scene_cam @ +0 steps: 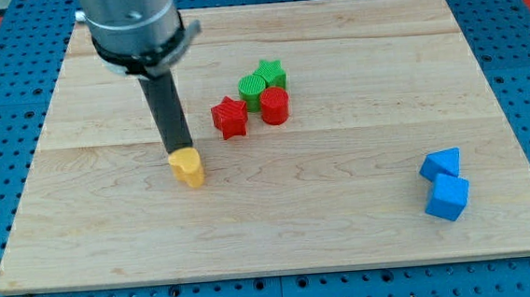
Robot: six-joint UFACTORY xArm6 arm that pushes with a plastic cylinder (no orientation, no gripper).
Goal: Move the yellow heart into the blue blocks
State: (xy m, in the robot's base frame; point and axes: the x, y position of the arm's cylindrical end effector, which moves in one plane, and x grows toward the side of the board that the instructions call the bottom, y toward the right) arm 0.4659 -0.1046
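Item: my tip (182, 152), a bare rod with no jaws to open or close, touching the yellow heart (189, 167) at its upper-left edge. Blue blocks (445, 185): far to my right, slightly below. Method: I push steadily rightward, staying behind the heart's centre.

No legible text or markings anywhere
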